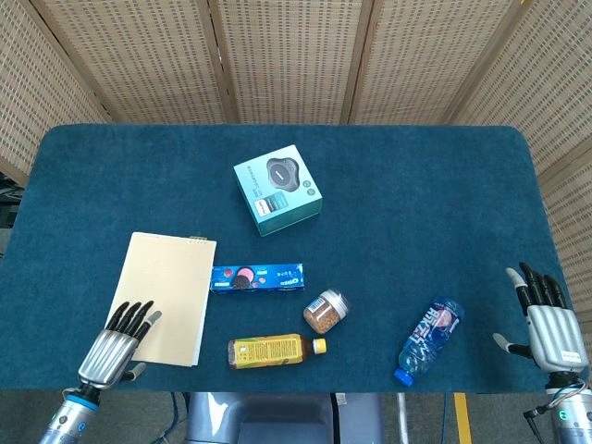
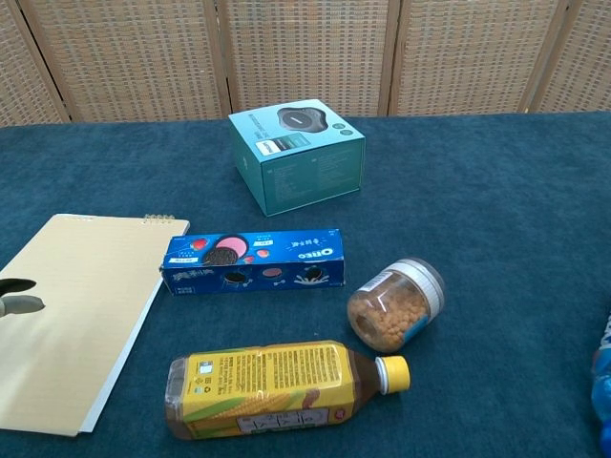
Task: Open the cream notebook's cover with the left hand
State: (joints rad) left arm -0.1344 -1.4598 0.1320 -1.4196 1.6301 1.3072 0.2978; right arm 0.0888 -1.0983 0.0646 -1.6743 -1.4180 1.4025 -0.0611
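The cream notebook lies closed and flat at the table's front left, its spiral binding along the far edge; it also fills the lower left of the chest view. My left hand hovers at the notebook's near left corner, fingers extended and apart, tips over the cover. Only its fingertips show at the chest view's left edge. My right hand stays at the table's front right corner, fingers spread, holding nothing.
A blue cookie box lies right beside the notebook's right edge. A yellow drink bottle, a snack jar, a blue water bottle and a teal box lie further right and behind.
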